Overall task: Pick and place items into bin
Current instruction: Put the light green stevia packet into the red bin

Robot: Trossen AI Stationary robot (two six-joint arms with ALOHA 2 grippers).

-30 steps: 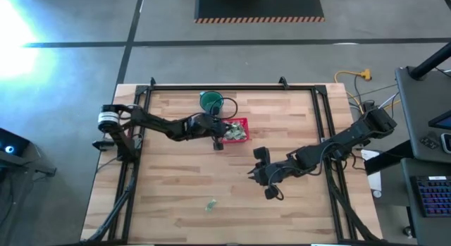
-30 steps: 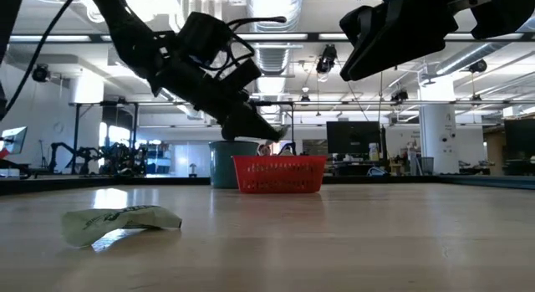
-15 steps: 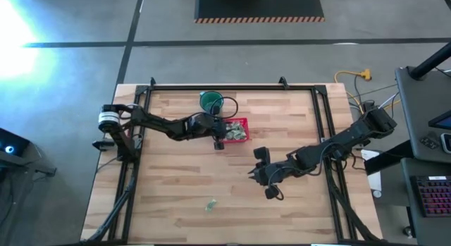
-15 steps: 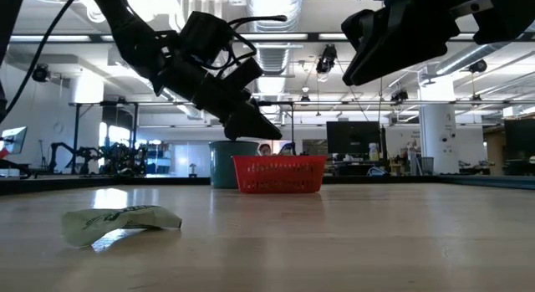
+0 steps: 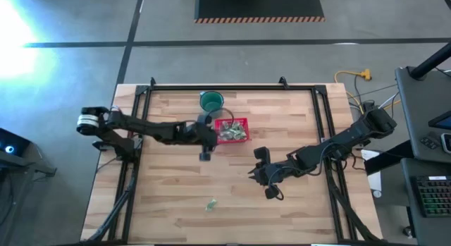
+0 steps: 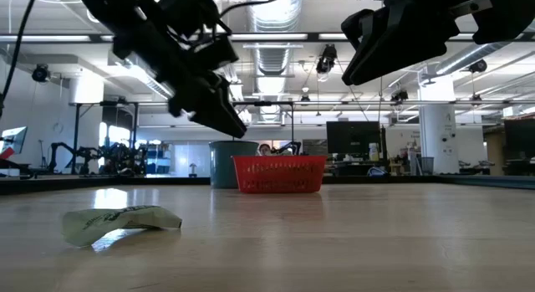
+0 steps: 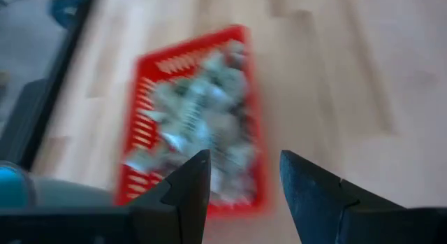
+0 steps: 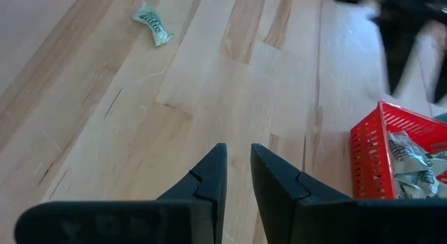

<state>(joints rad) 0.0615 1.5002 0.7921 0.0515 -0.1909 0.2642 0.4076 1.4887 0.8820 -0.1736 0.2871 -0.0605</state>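
Note:
The red mesh basket stands on the table, holding several pale green-and-white wrapped pieces. One more wrapped piece lies alone on the wood near the table's front edge; it also shows in the low view and in the right wrist view. My left gripper hangs open and empty above the table, just left of the basket and nearer the front edge; its fingers have a moderate gap. My right gripper waits right of the lone piece, empty, open by a narrow gap.
A round dark green cup stands just behind the basket, toward the far edge. Black frame rails run along the table's left, right and far sides. Bare wood lies between the basket and the lone piece.
My left gripper has drawn back from over the basket's left edge toward the table's left and near edges. The basket, the lone piece and my right gripper have stayed where they were.

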